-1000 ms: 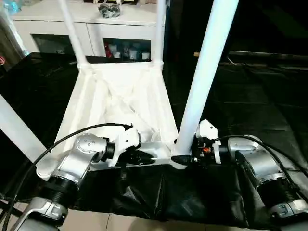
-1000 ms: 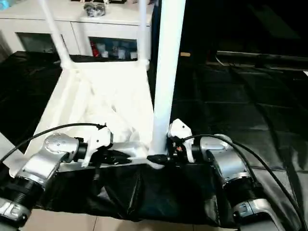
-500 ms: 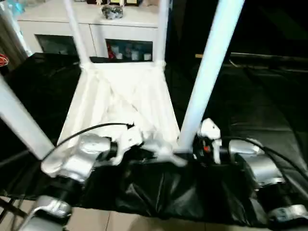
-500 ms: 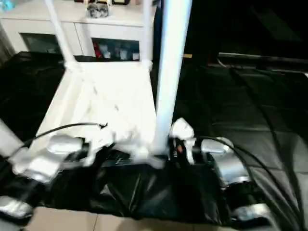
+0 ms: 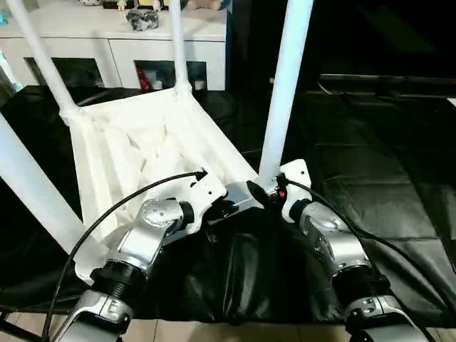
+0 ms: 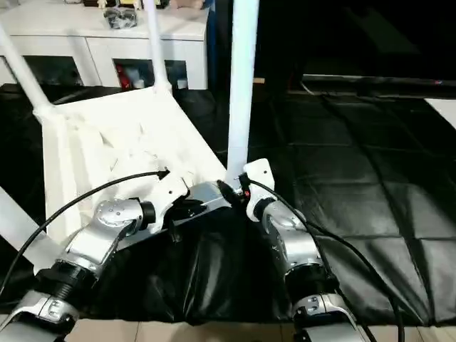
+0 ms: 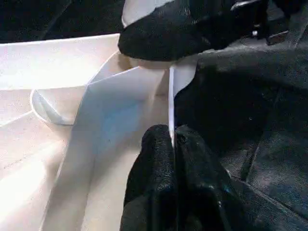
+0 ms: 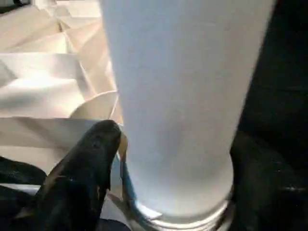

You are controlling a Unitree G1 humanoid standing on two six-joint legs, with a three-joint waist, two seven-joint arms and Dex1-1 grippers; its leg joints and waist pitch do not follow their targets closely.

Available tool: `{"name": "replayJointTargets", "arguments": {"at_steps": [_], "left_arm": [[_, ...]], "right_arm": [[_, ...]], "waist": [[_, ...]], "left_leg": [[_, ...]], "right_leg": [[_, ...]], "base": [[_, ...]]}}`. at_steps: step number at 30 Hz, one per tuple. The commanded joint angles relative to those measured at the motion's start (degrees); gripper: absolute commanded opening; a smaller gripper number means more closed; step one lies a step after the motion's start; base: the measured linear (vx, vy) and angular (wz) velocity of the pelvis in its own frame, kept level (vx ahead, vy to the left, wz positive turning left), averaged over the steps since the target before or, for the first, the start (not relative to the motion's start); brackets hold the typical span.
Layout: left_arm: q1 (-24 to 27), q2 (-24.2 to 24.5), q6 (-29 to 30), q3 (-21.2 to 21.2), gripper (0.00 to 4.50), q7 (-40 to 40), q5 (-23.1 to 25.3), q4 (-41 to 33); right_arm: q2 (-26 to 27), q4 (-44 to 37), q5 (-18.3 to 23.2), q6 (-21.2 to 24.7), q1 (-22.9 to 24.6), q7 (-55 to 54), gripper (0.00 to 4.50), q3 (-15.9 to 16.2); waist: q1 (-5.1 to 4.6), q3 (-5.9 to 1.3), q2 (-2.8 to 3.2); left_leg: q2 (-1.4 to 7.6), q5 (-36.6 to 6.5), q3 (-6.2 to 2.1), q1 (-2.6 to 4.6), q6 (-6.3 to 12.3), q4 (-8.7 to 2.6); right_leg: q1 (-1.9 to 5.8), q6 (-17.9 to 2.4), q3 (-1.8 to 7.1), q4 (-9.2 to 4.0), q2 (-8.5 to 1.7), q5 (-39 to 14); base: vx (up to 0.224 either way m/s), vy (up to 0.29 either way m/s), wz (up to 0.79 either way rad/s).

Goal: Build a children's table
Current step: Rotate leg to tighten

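The children's table (image 5: pixel 135 153) now sits swung round on the black tabletop (image 5: pixel 370 178), its near edge slanting; both pincers have moved with its near corner.

Tabletop (image 5: pixel 135 153): white plastic, ribbed underside. Legs (image 5: pixel 285 85): white. Counter (image 5: pixel 370 171) cover: black, quilted in squares at 3 o'clock. Cabinet (image 5: pixel 121 39) at 12 o'clock: white, dark glass doors. Forearms (image 5: pixel 146 235): silver, with black cables. Left gripper (image 7: pixel 174 144) fingers: black.
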Motion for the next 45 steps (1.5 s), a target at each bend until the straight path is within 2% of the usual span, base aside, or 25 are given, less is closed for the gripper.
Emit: {"name": "replayJointTargets", "arguments": {"at_steps": [1,5,9,11,13,16,18,20,21,24,31,39,42,44,45], "left_arm": [[0.62,-3.44,-2.49,-3.09,0.0,-2.5,-3.49,-2.22],[2.38,-1.64,-2.64,-3.67,0.0,-6.29,-4.58,-4.8],[3.1,0.01,-3.01,-3.26,0.0,-8.0,-4.87,-5.36],[2.99,1.48,-2.84,-2.7,0.0,-9.77,-5.14,-5.44],[2.85,2.11,-2.86,-2.53,0.0,-10.63,-5.29,-5.34],[2.55,3.41,-2.79,-2.28,0.0,-12.71,-5.55,-5.14],[2.16,5.14,-3.0,-2.2,0.0,-15.06,-5.78,-4.62],[1.86,6.33,-3.35,-2.19,0.0,-16.55,-5.94,-4.1],[1.72,6.78,-3.51,-2.23,0.0,-17.08,-6.06,-3.89],[1.27,8.94,-4.39,-2.62,0.0,-20.0,-6.03,-2.78],[0.74,10.47,-4.99,-3.19,0.0,-22.55,-6.16,-2.09],[0.4,10.39,-6.23,-3.18,0.0,-22.63,-6.45,-1.06],[0.25,9.08,-5.72,-2.47,0.0,-19.36,-6.2,-0.86],[-0.06,7.49,-4.78,-1.7,0.0,-15.4,-5.61,-0.59],[-0.25,5.77,-3.8,-1.07,0.0,-12.41,-5.48,-0.62]], "right_arm": [[3.2,-1.37,1.29,-0.54,-0.05,6.11,3.86,5.05],[0.46,-1.19,0.81,-1.69,-0.39,7.25,3.97,4.51],[-3.49,-3.13,1.68,-0.84,-0.17,14.24,3.97,4.86],[-7.69,-5.62,2.17,0.07,0.6,22.3,3.97,6.48],[-9.38,-6.36,2.0,0.06,0.91,25.23,3.97,7.31],[-12.0,-7.66,2.31,0.58,1.36,30.12,3.97,8.6],[-14.63,-9.19,2.83,1.28,1.86,35.11,3.97,9.93],[-15.88,-9.94,3.09,1.79,2.1,37.46,3.97,10.5],[-16.36,-10.27,3.25,2.21,2.16,38.29,3.69,10.73],[-18.27,-11.17,2.83,2.8,2.67,41.89,3.58,12.18],[-19.38,-12.99,2.58,3.32,3.51,43.79,3.05,13.82],[-19.71,-13.98,2.22,3.64,4.3,44.63,2.66,15.02],[-18.39,-14.58,3.0,4.72,5.15,42.36,2.64,14.19],[-16.09,-13.49,2.78,4.97,5.23,37.28,2.64,12.67],[-13.13,-11.01,1.88,5.05,4.59,30.14,2.63,10.76]], "waist": [[0.33,-3.01,-0.71],[0.39,-3.04,-0.62],[0.81,-2.97,-0.5],[1.1,-3.02,-0.69],[1.52,-2.95,-0.71],[1.69,-2.88,-0.81],[1.8,-2.85,-0.75],[1.94,-2.88,-0.71],[1.97,-2.86,-0.7],[2.09,-2.93,-0.64],[2.6,-2.99,-0.74],[2.77,-3.04,-0.94],[2.85,-3.01,-1.04],[2.84,-2.88,-1.04],[2.65,-2.77,-1.07]], "left_leg": [[-1.06,-14.99,1.37,-1.09,3.81,-3.55],[-0.99,-14.02,1.46,-0.96,4.09,-3.5],[-0.92,-13.5,1.59,-0.89,4.74,-3.45],[-0.93,-13.42,1.61,-0.87,4.93,-3.39],[-0.88,-13.47,1.72,-0.76,5.49,-3.31],[-0.93,-13.51,1.53,-0.85,4.79,-3.44],[-0.88,-14.14,1.64,-0.68,5.14,-3.36],[-0.8,-13.82,1.55,-0.77,5.28,-3.41],[-0.79,-13.66,1.54,-0.83,5.15,-3.46],[-0.77,-13.18,1.53,-0.76,4.91,-3.41],[-0.68,-12.04,1.64,-0.7,4.75,-3.34],[-0.72,-11.82,1.61,-0.71,4.33,-3.33],[-0.7,-11.53,1.68,-0.67,4.47,-3.3],[-0.73,-12.01,1.66,-0.7,4.09,-3.39],[-0.86,-13.06,1.62,-0.75,3.54,-3.47]], "right_leg": [[3.7,-10.1,0.8,-4.28,-0.75,-17.29],[3.73,-11.1,0.83,-4.14,-0.81,-16.0],[3.73,-11.67,0.91,-3.99,-0.7,-14.63],[3.91,-11.45,0.87,-3.97,-0.65,-14.81],[3.75,-11.38,0.93,-4.07,-0.68,-14.98],[3.93,-10.57,0.79,-4.15,-0.75,-17.39],[3.67,-10.51,0.89,-4.21,-0.7,-17.78],[3.73,-10.69,0.88,-4.12,-0.72,-16.97],[3.76,-10.82,0.86,-4.05,-0.7,-16.63],[3.79,-11.27,0.83,-3.92,-0.69,-15.74],[3.88,-12.11,0.88,-3.58,-0.7,-13.43],[3.94,-11.41,0.93,-3.61,-0.77,-14.32],[3.92,-11.38,0.97,-3.64,-0.77,-14.11],[3.82,-11.01,0.96,-3.79,-0.81,-15.33],[3.77,-10.27,0.92,-3.99,-0.8,-17.74]], "base": [[0.0,0.0,0.0],[0.0,0.0,0.0],[0.0,0.0,0.0],[0.0,0.0,0.0],[0.0,0.0,0.0],[0.0,0.0,0.0],[0.0,0.0,0.0],[0.0,0.0,0.0],[0.0,0.0,0.0],[0.0,0.0,0.0],[0.0,0.0,0.0],[0.0,0.0,0.0],[0.0,0.0,0.0],[0.0,0.0,0.0],[0.0,0.0,0.0]]}}
